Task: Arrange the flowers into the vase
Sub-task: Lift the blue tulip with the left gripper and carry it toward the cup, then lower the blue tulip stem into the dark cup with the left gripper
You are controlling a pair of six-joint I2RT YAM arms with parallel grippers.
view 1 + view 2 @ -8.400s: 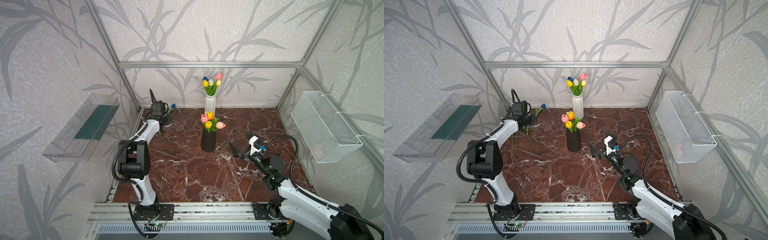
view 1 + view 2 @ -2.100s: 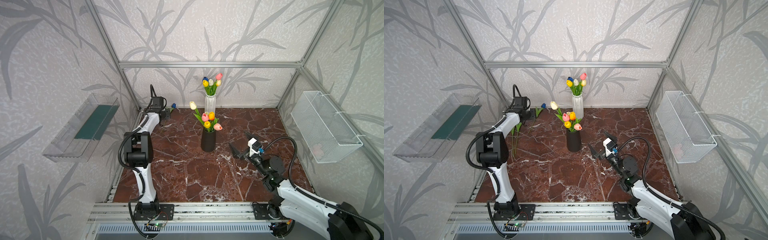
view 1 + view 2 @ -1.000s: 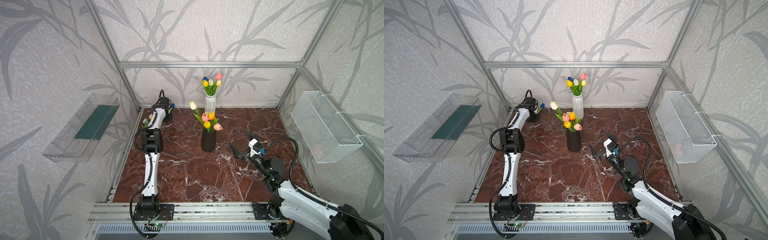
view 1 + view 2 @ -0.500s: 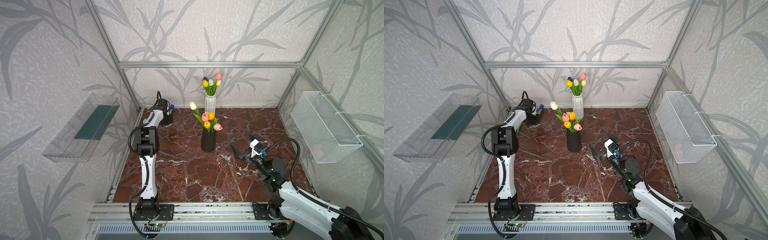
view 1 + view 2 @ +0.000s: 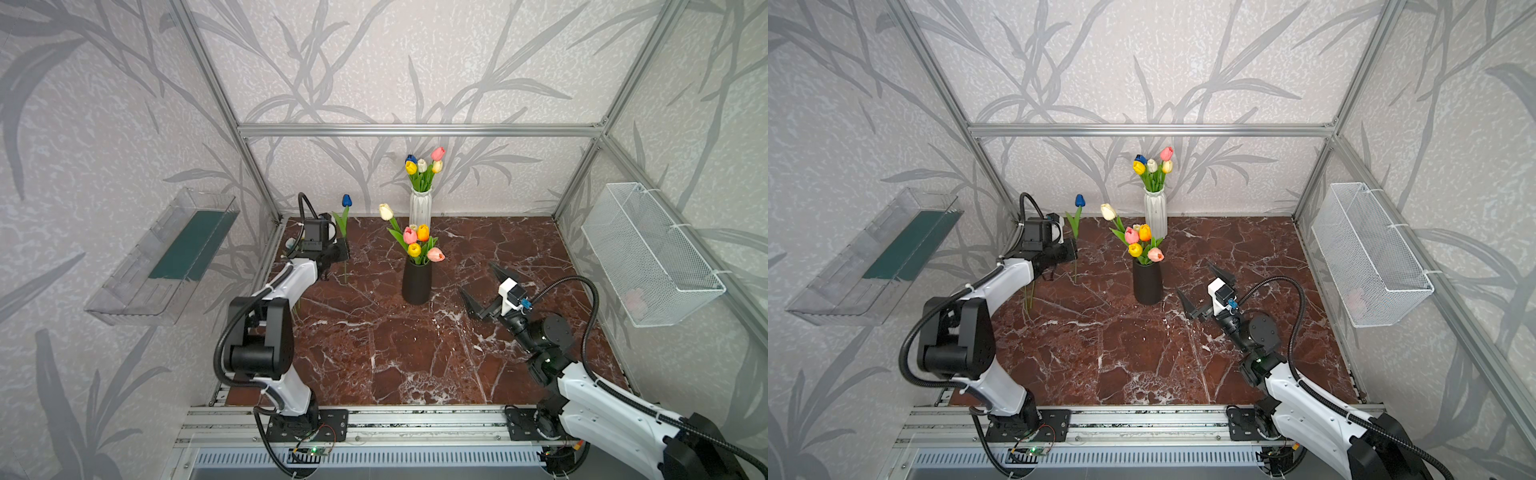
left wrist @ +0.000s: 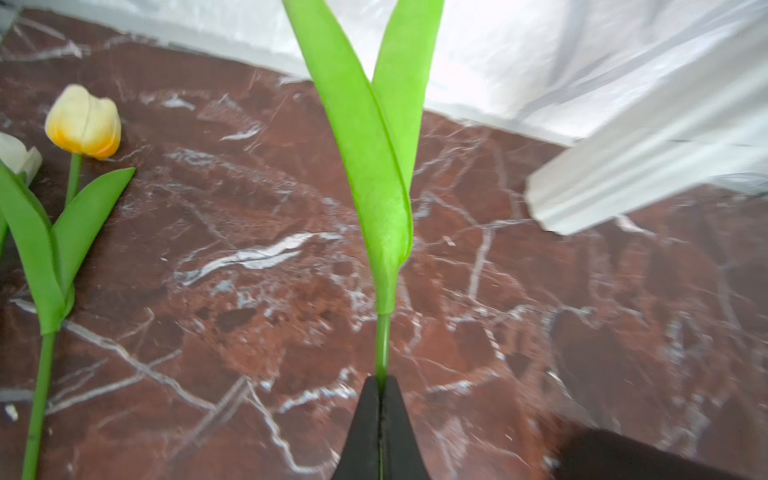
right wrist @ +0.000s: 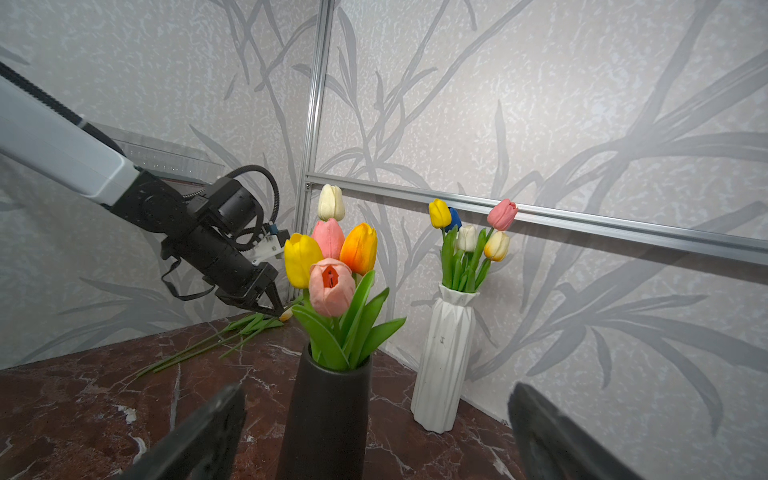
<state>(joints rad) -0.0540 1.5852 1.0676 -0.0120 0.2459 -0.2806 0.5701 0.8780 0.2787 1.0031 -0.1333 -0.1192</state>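
While pinched shut on the green stem of a blue-headed artificial tulip, holds it upright in the left tool, left of the black cylindrical vase. Shows the right tool spread wide, just right of that vase. Leaves loose tulips flat on the red marble table, also left of it.

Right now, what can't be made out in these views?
Held tulip: head cut off by the left wrist view's top edge; the left hand pinches only its stem.
Loose flowers: mostly hidden behind the left arm in both top views; count unclear.
Pink item in the wire basket: blurred by mesh, too small in both top views.
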